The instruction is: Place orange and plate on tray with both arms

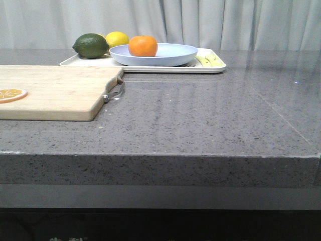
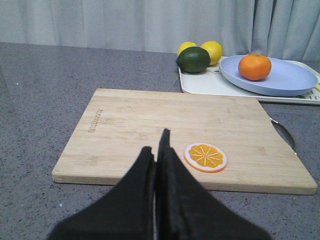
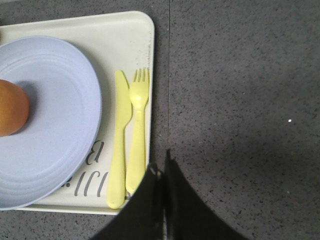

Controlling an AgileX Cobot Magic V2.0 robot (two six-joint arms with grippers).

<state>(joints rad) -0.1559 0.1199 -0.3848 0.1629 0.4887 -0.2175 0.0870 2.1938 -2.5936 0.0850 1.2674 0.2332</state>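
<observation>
The orange [image 1: 143,45] sits in the lavender-blue plate [image 1: 173,56], and the plate rests on the cream-white tray [image 1: 213,67] at the far side of the counter. All three also show in the left wrist view: orange [image 2: 254,67], plate [image 2: 290,80], tray [image 2: 200,82]. The right wrist view shows the plate [image 3: 55,130], an edge of the orange [image 3: 11,107] and the tray [image 3: 135,35] from above. My left gripper [image 2: 156,142] is shut and empty above the near edge of the cutting board. My right gripper [image 3: 161,162] is shut and empty over the tray's corner. Neither gripper shows in the front view.
A wooden cutting board [image 1: 55,93] with a metal handle lies near left and carries an orange slice [image 2: 205,156]. A dark green avocado [image 1: 91,45] and lemon [image 1: 117,39] sit on the tray's left end. A yellow plastic knife [image 3: 119,140] and fork [image 3: 137,130] lie beside the plate.
</observation>
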